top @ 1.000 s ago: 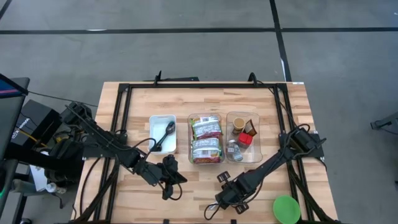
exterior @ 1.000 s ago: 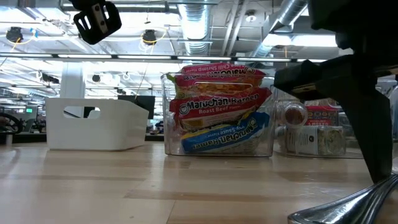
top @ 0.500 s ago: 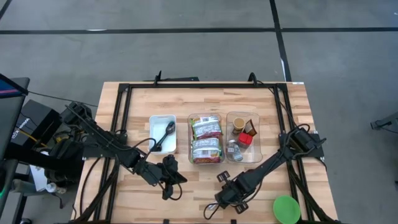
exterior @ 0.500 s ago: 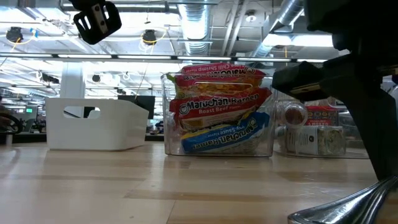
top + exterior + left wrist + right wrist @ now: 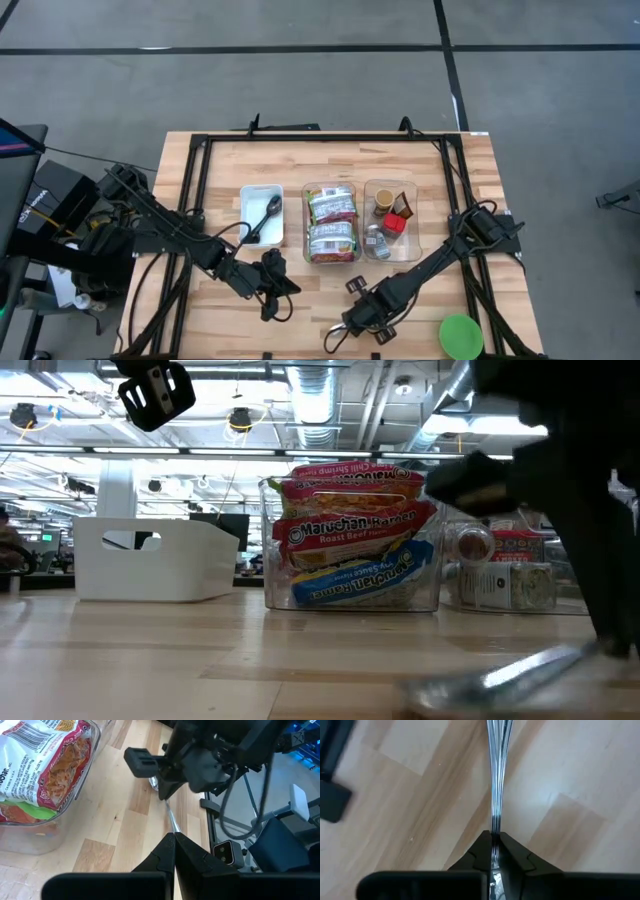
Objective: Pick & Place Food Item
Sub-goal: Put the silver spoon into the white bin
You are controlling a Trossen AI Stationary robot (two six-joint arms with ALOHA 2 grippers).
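A slim metal utensil (image 5: 335,338) lies near the table's near edge, right of the middle. My right gripper (image 5: 360,322) points steeply down over it and is shut on it (image 5: 493,837). In the low view the utensil (image 5: 490,678) shows blurred, low over the wood. My left gripper (image 5: 272,305) hangs shut and empty above the table, a short way to the utensil's left; its wrist view looks past its fingertips (image 5: 174,835) at the utensil's handle (image 5: 171,817). My right gripper pinches the utensil's narrow handle (image 5: 494,827) between its two fingers, which come from above pointing steeply down. The utensil runs straight out from between the fingertips. Its free end (image 5: 425,700) lies low at the table top, and the held end (image 5: 575,655) stands higher.
Three bins stand in a row mid-table: a white one (image 5: 250,200) holding a spoon, a clear one (image 5: 331,187) with ramen packets, and a clear one (image 5: 391,184) with small jars and boxes. A green round lid (image 5: 461,336) lies at the near right corner.
My right gripper has drawn its fingers together on the utensil's handle. The utensil has shifted a little toward the table's left, its held end now higher than its free end. My left arm has kept still.
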